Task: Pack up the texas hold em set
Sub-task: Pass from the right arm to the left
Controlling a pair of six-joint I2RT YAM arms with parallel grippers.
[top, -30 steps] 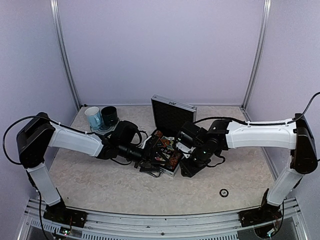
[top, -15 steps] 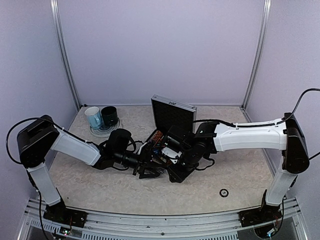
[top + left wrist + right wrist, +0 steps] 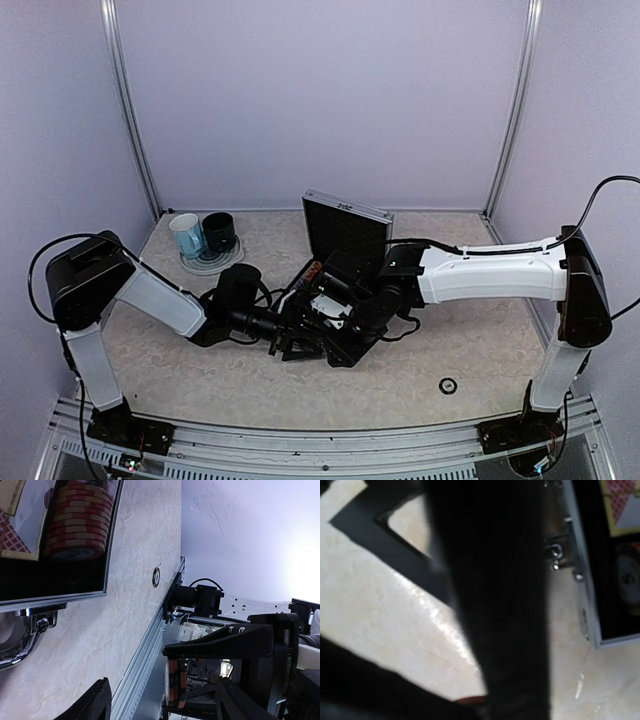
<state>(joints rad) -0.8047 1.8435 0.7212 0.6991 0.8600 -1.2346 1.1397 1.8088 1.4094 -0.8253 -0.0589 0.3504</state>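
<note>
Left gripper [image 3: 162, 700]: black fingers [image 3: 95, 702] apart, nothing clamped. In the left wrist view a short chip stack [image 3: 177, 682] shows in the gap between them; contact unclear. The chips are red and black, seen edge-on.

Right gripper [image 3: 337, 338]: its black angular prongs sit above and below that stack, looks clamped on it. The right wrist view is mostly black blur, with only a red sliver at the bottom.

Both grippers meet at the near edge of the case [image 3: 60, 597], low over the table [image 3: 130, 580], which is beige and marbled. The case is square, with a silver aluminium rim and black lining, and sits mid-table. Its ribbed lid [image 3: 345, 232] stands upright at the back. Inside is a chip row [image 3: 77, 520], a red and cream striped cylinder lying on its side. Beside it is a card deck [image 3: 12, 535] with a red diamond-check back. A shiny metal latch [image 3: 37, 622] is on the case front.

Small round button [image 3: 447, 384] lies alone on the table, near right, well apart from the case.
</note>
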